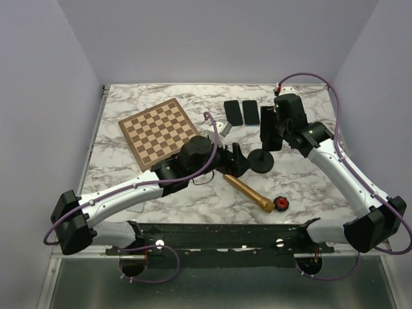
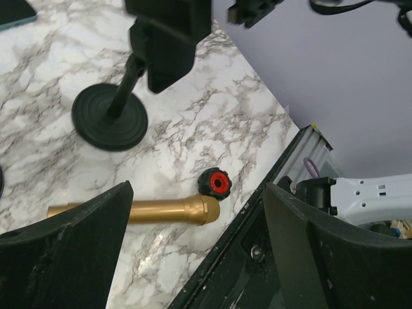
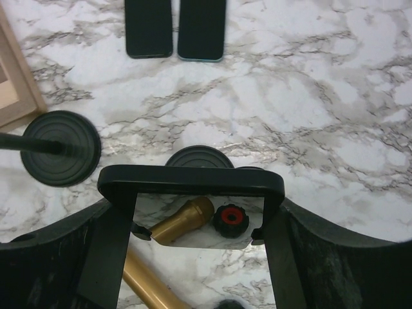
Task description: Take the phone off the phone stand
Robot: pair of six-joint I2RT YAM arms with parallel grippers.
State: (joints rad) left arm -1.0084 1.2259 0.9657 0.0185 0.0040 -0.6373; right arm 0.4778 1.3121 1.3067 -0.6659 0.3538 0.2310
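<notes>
A black phone [image 1: 267, 132] stands upright at the top of a black phone stand with a round base [image 1: 261, 161]. My right gripper [image 1: 275, 123] is shut on the phone. In the right wrist view its fingers [image 3: 106, 257] press the phone's two side edges, and the glossy screen [image 3: 193, 222] mirrors the table. The stand's base [image 3: 199, 156] shows just beyond the phone. My left gripper [image 1: 238, 161] is open and empty, high above the table to the left of the stand's base. In the left wrist view the stand [image 2: 109, 119] and phone [image 2: 168, 45] are ahead of the open left gripper [image 2: 193, 248].
Two dark phones [image 1: 241, 112] lie flat at the back. A chessboard [image 1: 158, 132] lies at the left. A gold cylinder [image 1: 248, 192] and a black-and-red knob [image 1: 280, 204] lie near the front edge. A second round base [image 3: 58, 148] with a rod sits left of the stand.
</notes>
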